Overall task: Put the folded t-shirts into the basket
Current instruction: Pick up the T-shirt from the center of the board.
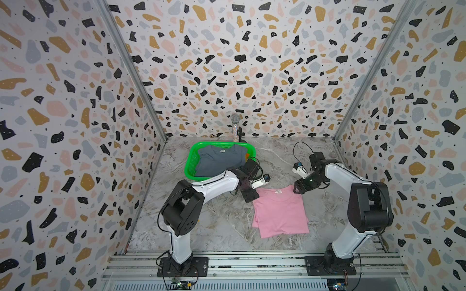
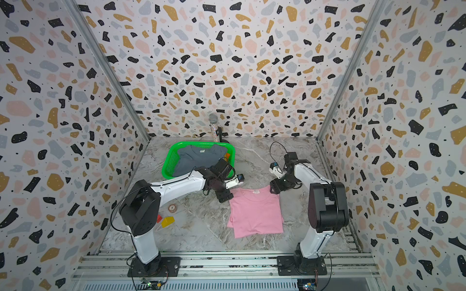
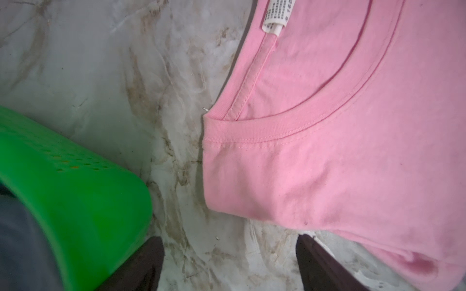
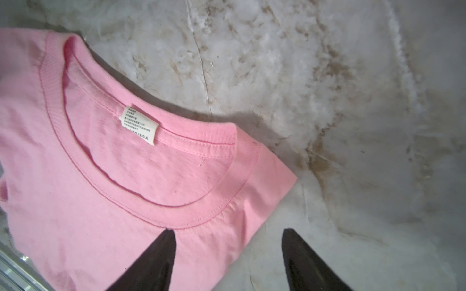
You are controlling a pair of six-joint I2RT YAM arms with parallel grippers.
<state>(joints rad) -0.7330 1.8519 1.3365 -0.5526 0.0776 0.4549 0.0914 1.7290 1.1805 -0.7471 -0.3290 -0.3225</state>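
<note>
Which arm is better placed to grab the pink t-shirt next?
Probably right: the right pincer, open, straddles the folded pink cloth t-shirt at its collar corner, half over cloth. The left pincer, open, points at bare marble tabletop between shirt and green perforated plastic basket.

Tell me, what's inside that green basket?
A grey-blue shirt lies on top, filling most of the basket. A sliver of orange cloth peeks out at one edge beside it. Anything else under the grey-blue shirt is covered, so I cannot tell.

Marble tabletop (image 1: 222, 226), green basket (image 1: 189, 163), pink t-shirt (image 1: 280, 211), possibly microphone (image 1: 235, 128)
</note>
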